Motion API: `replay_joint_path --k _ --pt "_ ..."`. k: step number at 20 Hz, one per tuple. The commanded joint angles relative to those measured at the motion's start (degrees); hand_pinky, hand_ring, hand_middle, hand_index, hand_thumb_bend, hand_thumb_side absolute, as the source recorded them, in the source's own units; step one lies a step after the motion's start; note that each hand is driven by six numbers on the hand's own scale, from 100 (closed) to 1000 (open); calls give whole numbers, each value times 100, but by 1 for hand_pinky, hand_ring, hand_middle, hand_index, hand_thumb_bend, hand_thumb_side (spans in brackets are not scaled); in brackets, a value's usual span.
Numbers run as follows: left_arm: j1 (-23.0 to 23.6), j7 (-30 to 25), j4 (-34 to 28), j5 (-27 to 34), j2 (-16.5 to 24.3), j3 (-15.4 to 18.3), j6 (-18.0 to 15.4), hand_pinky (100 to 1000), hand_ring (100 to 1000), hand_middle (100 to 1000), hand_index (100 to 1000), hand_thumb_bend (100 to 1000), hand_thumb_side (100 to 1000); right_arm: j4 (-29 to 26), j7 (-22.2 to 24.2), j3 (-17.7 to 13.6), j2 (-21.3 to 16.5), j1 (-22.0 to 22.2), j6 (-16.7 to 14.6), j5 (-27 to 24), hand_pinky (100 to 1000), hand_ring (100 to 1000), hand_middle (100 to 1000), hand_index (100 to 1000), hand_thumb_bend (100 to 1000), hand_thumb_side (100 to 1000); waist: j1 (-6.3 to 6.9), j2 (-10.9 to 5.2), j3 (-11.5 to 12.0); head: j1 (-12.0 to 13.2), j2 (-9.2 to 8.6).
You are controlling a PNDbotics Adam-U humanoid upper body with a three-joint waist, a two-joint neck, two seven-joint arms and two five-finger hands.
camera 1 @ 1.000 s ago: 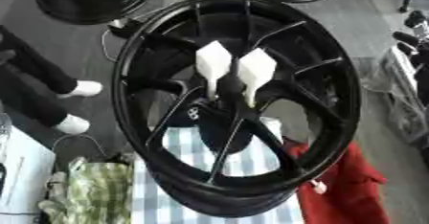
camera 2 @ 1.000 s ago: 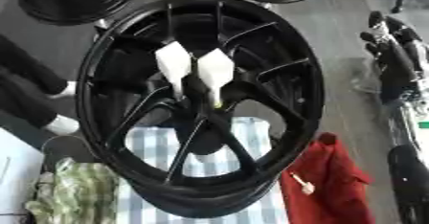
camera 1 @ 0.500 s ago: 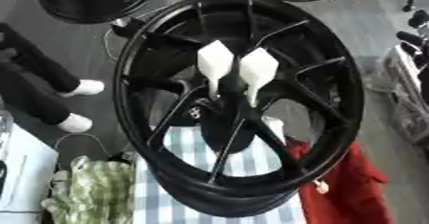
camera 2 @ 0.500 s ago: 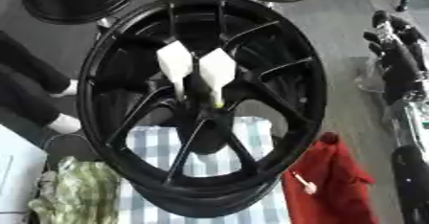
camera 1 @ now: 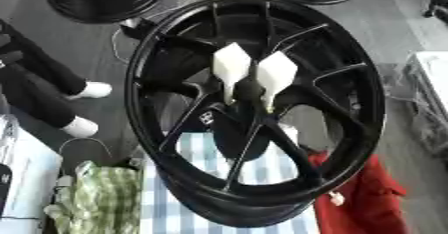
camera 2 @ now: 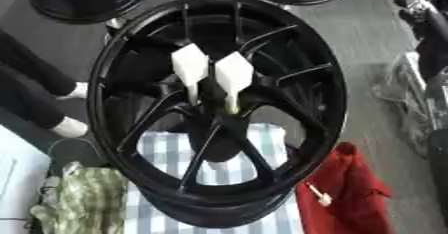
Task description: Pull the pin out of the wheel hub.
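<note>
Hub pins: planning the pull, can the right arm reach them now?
Probably yes: both white pins stand uncovered on the wheel hub, with nothing between them and the dark right arm at the view's edge.

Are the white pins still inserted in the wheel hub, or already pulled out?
Still in. Both white pins stand with their narrow ends at the hub of the black wheel. No robot hand touches them.

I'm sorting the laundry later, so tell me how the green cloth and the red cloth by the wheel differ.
The green cloth is checked and lies crumpled at the wheel's lower left; the red cloth is plain and lies at its lower right. A small pale object rests on the red cloth, none on the green. Both are rumpled.
</note>
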Motion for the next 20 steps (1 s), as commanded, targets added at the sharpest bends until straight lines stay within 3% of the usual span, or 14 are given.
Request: replay_joint_path --k 1,6,10,12,14,17,20 --pt "-19 -7 -45 3 214 32 8 661 766 701 759 326 674 -205 327 160 -780 -308 111 120 922 809 822 807 289 379 -20 -134 -4 0 34" --pt "6 -17 -32 -8 248 22 14 661 766 701 759 326 674 -365 1116 593 -1724 -838 467 616 908 807 812 812 305 387 -63 -148 5 -10 34" --pt "22 -38 -21 -23 271 -1 26 661 766 701 758 324 675 -548 1823 899 -2255 -1288 530 1122 894 803 800 814 328 392 -104 -168 14 -18 34" --pt "24 -40 -19 -29 269 -2 28 661 766 701 757 324 674 -568 2159 1015 -2382 -1474 513 1369 891 803 796 816 333 397 -111 -176 21 -26 34" --pt "26 -45 -15 -30 270 -10 32 661 766 700 757 324 675 -600 2793 1177 -2464 -1671 439 1768 884 808 795 825 315 428 -118 -181 33 -44 34" --pt "36 -57 -4 -34 276 -21 40 661 766 700 755 324 675 -585 3737 1282 -2418 -1976 231 2280 884 812 796 831 309 427 -120 -182 34 -60 34" --pt "38 -61 -1 -34 272 -25 42 661 766 700 755 325 675 -570 4386 1393 -2320 -2224 -24 2532 884 815 797 833 306 421 -118 -176 44 -85 34"
